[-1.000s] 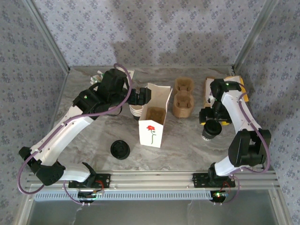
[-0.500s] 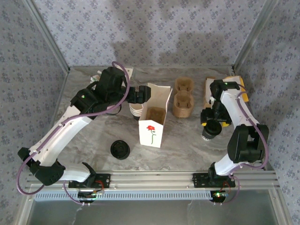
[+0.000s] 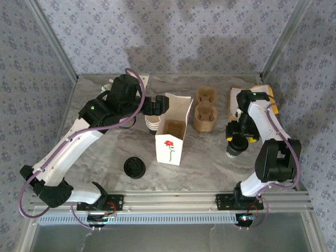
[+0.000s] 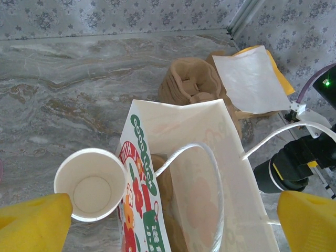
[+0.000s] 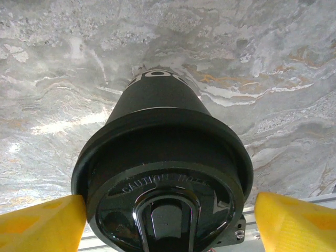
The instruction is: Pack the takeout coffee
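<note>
Right claw narrowed, takeout coffee between its parted fingers, not yet gripped

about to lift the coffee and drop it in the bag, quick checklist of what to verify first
1. takeout coffee upright on the table, black lid on: ok
2. right gripper centred on the lid, one of its fingers on each side: ok
3. Fingers clamped firmly on the lid: cannot tell, contact is unclear
4. paper bag upright with its mouth open: ok
5. Room inside the bag: cannot tell, something brown sits in it
6. left gripper out of the drop path: cannot tell, it hangs open at the bag's rim
</note>
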`<act>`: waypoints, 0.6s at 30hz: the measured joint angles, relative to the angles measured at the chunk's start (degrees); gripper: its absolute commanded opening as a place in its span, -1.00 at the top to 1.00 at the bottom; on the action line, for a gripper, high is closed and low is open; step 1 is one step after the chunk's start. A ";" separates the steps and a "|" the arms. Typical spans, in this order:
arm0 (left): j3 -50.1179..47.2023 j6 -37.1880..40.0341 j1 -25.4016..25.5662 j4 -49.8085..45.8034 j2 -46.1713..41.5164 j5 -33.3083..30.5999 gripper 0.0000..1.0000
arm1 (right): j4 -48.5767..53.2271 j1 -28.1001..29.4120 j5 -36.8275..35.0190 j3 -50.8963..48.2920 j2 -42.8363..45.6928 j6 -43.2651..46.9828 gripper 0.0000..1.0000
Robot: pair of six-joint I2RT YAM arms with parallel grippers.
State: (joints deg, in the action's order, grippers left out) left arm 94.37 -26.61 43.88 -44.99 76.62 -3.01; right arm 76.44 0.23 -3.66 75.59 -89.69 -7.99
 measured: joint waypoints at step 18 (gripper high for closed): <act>0.28 0.00 0.00 -0.13 0.00 -0.02 -0.99 | -1.27 -0.28 1.97 -1.86 0.00 -1.51 -0.59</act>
State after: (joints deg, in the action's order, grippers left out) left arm 94.65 -26.61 43.88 -45.12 76.62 -3.03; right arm 75.18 -0.05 -1.69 73.73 -89.69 -9.50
